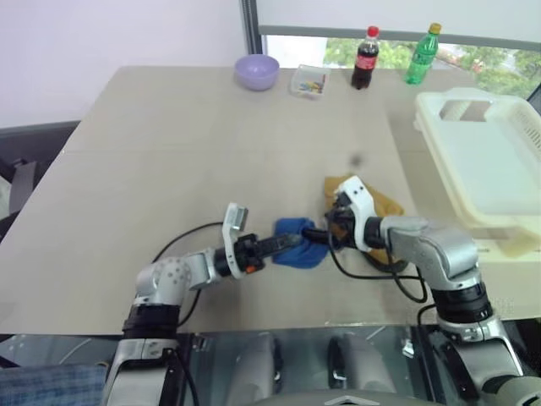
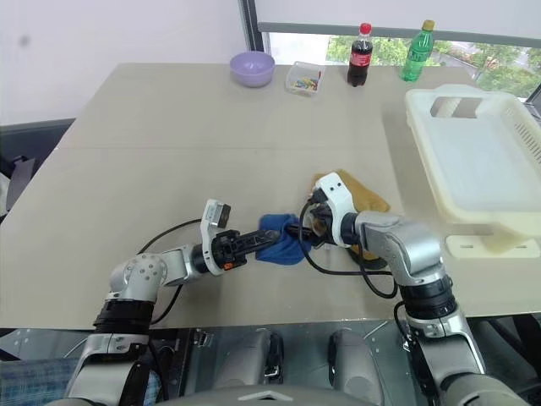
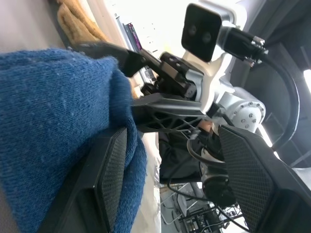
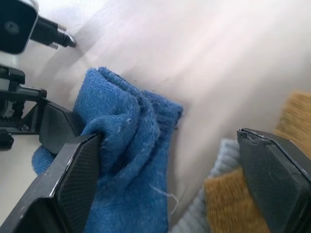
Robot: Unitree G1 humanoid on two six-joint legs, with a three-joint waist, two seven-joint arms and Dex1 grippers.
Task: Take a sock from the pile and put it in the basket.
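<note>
A blue sock [image 1: 302, 243] lies bunched on the table, just left of the pile [image 1: 382, 203] of mustard and pale socks. My left gripper [image 1: 290, 242] reaches in from the left and is open; the blue sock [image 3: 48, 121] rests against one of its fingers [image 3: 112, 170]. From the right, my right gripper [image 1: 323, 233] stands open over the sock's other side. One of its fingers [image 4: 80, 179] touches the blue fabric [image 4: 126, 145], and the other is near a mustard sock [image 4: 233, 204]. The white basket [image 1: 445, 169] stands at the table's right edge.
Along the far edge stand a lilac bowl [image 1: 256, 71], a small clear box [image 1: 309, 80], a cola bottle [image 1: 365, 57] and a green bottle [image 1: 423, 52]. Black cables [image 1: 179, 241] loop beside both wrists. The table's front edge runs just below the arms.
</note>
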